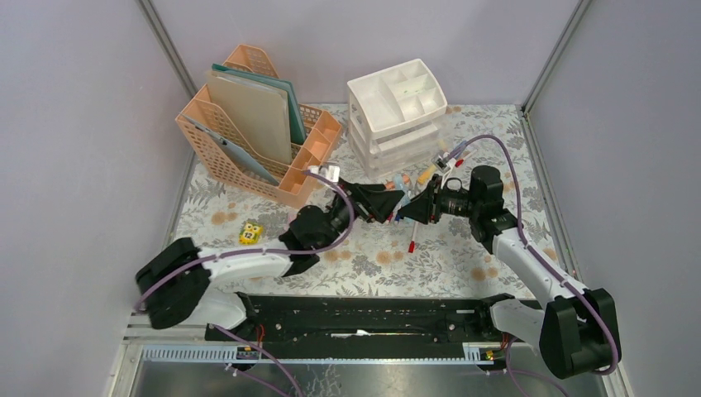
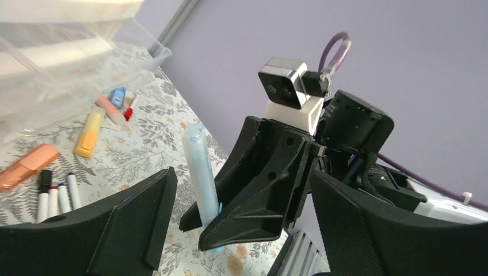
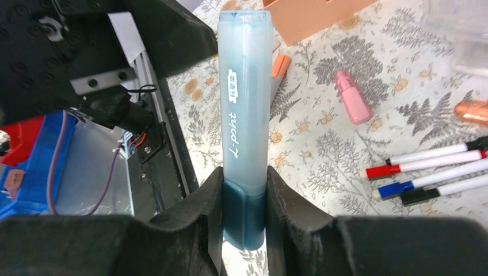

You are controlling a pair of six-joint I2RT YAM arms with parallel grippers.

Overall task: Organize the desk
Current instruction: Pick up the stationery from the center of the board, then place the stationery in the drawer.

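The desk is a pale cloth with grey ferns and orange flowers. My right gripper is shut on the dark cap end of a pale blue highlighter and holds it above the cloth. In the top view the right gripper meets my left gripper tip to tip at mid-desk. In the left wrist view the left gripper is wide open. The blue highlighter and the right gripper's fingers stand between its jaws, touching neither.
A peach file rack stands back left and a white drawer unit at the back middle. Loose markers, a pink highlighter, a yellow highlighter and an orange highlighter lie near the drawers. A yellow cube lies left.
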